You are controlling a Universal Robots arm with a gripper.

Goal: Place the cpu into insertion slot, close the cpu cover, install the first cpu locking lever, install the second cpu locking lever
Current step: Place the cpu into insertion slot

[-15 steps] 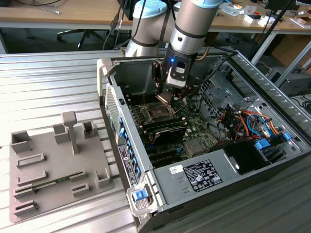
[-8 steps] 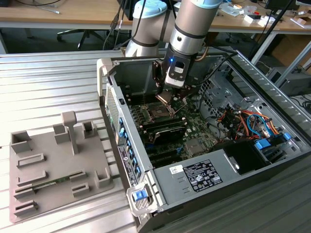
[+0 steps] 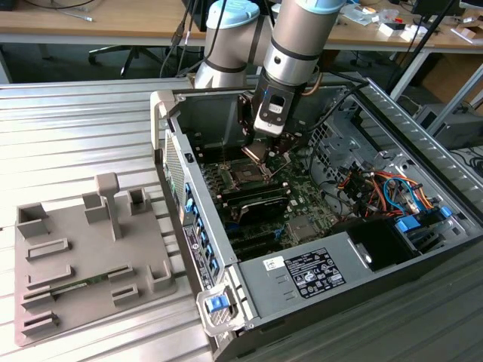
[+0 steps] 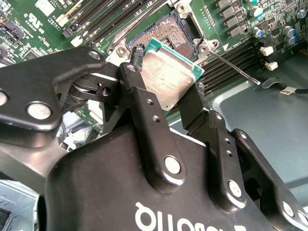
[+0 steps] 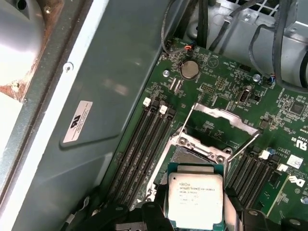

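One cpu (image 4: 171,70) in my gripper (image 4: 163,79), clamped between two fingers (image 4: 144,110).
I see it hang just over the one insertion slot (image 5: 185,156), not seated; beyond the gripper one cpu cover (image 5: 225,114) stands tilted open.

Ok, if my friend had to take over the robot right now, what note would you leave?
The gripper is shut on the cpu, held above the insertion slot, not in it yet.
The cpu cover stands open.
Done: cpu gripped and over the motherboard.
Left: seating the cpu, closing the cover, both locking levers.
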